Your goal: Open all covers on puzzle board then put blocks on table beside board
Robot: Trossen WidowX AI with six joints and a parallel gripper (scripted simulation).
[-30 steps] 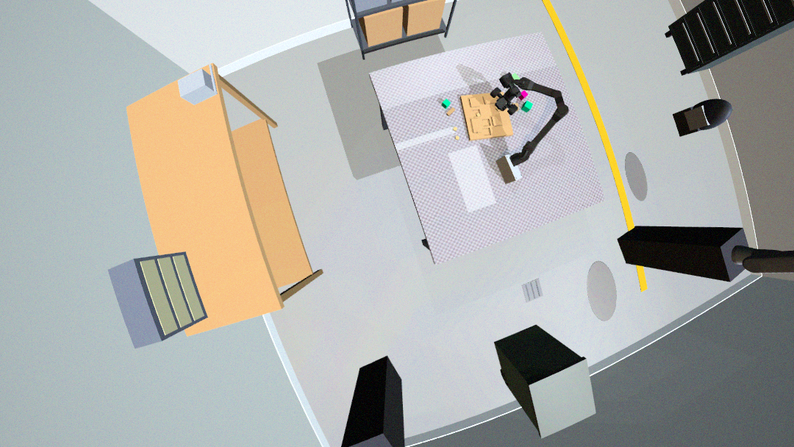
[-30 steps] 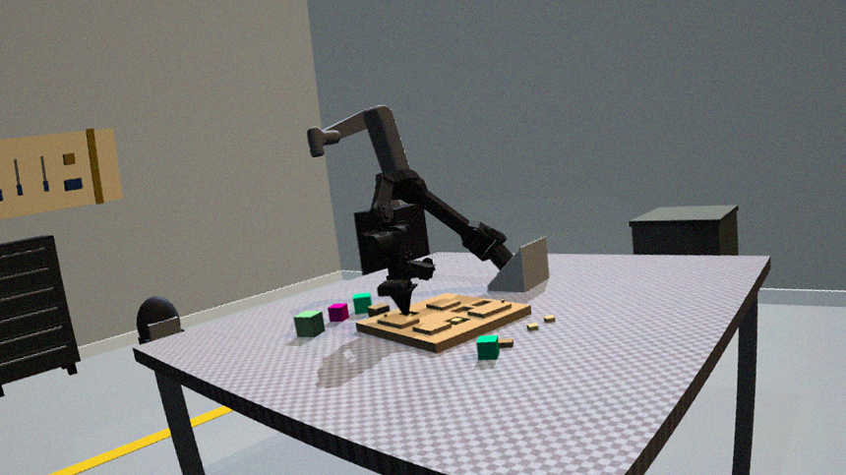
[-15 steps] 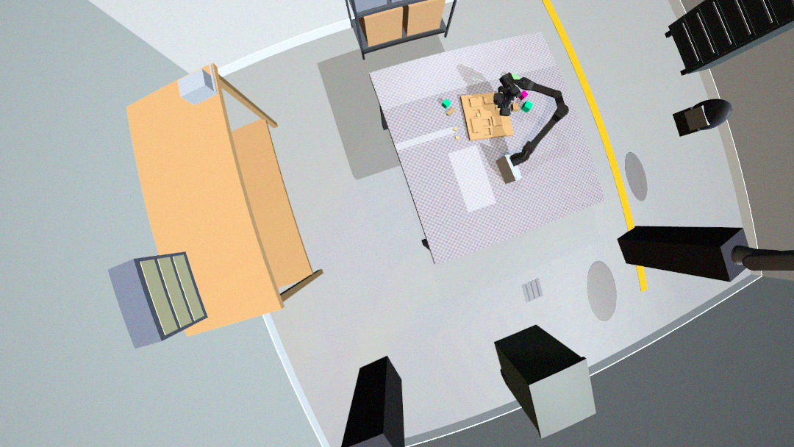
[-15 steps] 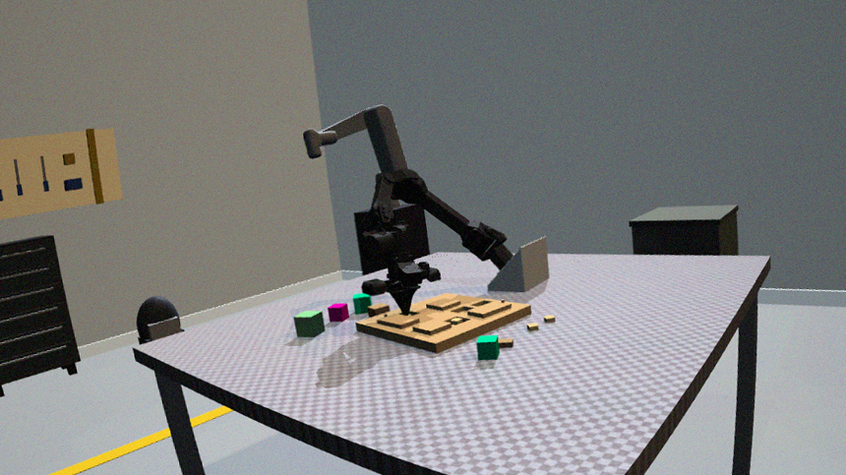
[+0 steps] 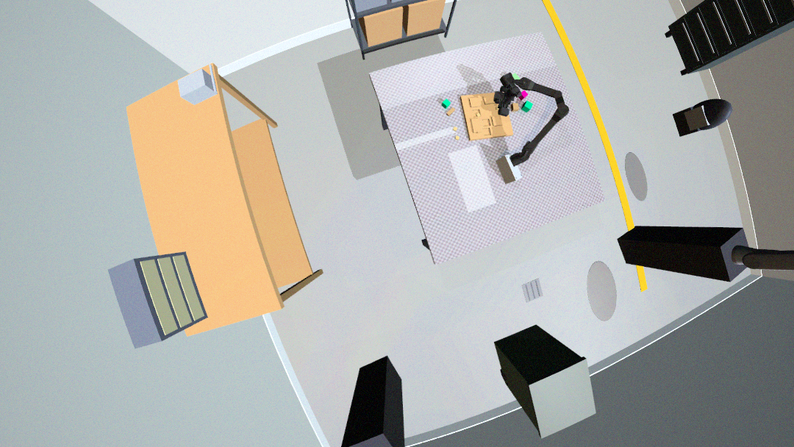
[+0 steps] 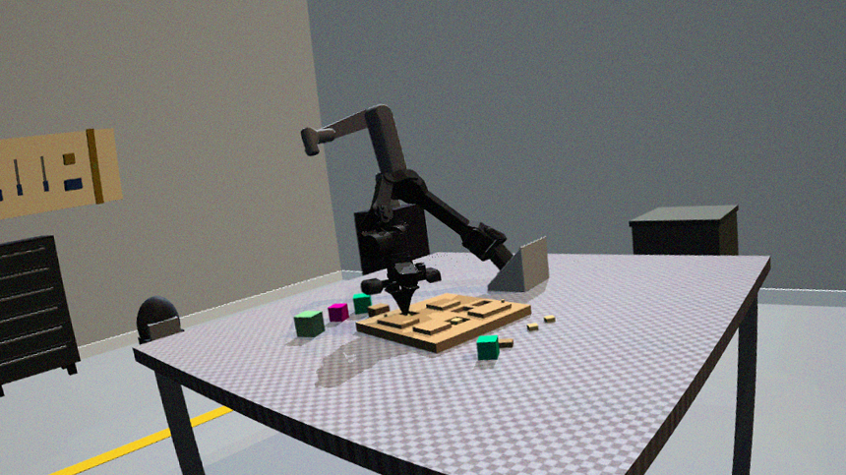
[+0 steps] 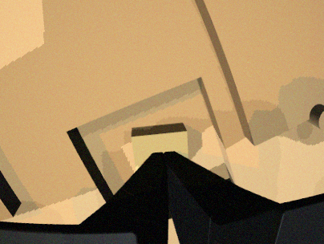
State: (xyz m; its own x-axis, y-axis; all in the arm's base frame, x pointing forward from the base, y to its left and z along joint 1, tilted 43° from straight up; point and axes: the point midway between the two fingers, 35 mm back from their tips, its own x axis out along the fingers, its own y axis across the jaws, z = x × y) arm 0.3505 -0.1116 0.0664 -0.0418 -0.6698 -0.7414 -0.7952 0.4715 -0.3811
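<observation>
Now pointing down at the board with clenched hand, right by the pale block in its uncovered well, touching or not, impossible to tell!

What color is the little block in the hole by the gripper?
Pale yellow; the wrist view shows it best.
</observation>
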